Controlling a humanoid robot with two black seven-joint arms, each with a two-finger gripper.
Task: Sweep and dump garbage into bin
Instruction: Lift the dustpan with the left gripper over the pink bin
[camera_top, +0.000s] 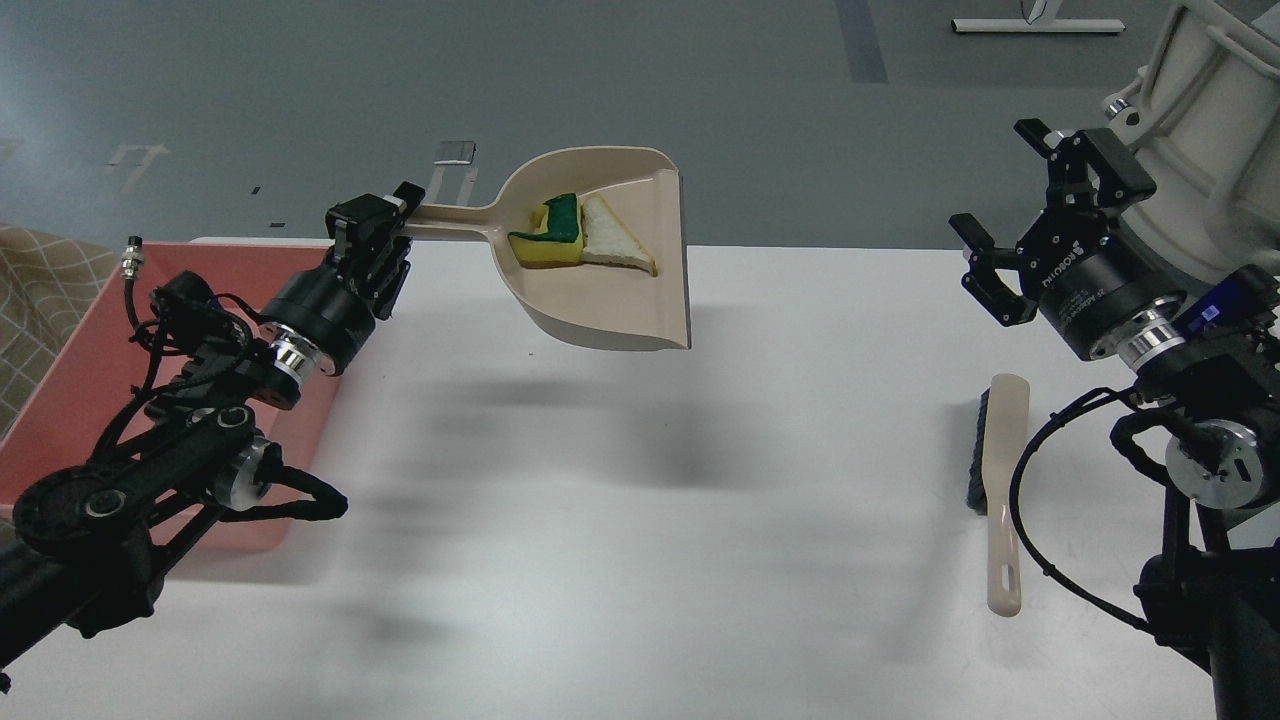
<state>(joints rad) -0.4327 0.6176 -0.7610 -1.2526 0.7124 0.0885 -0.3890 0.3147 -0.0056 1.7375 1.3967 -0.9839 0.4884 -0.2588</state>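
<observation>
The beige-handled brush (1001, 490) lies flat at the near right of the white table (640, 520). The beige dustpan (610, 290), carrying the yellow-green sponge (550, 235) and white bread slice (612, 242), is gripped by its handle in the left gripper (372, 232), right of the pink bin (70, 400). The right gripper (1005, 215) is held wide, empty.

You are looking at a smooth, matt white tabletop (620, 520) that carries soft shadows. The dustpan (610, 300) above it is beige moulded plastic with a satin sheen. Inside it, the sponge (545, 250) is porous yellow foam with a coarse green scouring face, beside a soft white bread slice (610, 240) with a tan crust. The bin (90, 340) is smooth pink plastic. The brush (1003, 480) has a glossy beige plastic handle and dark bristles. Your left end effector (385, 235) is matt black, with a polished metal ring behind it.
</observation>
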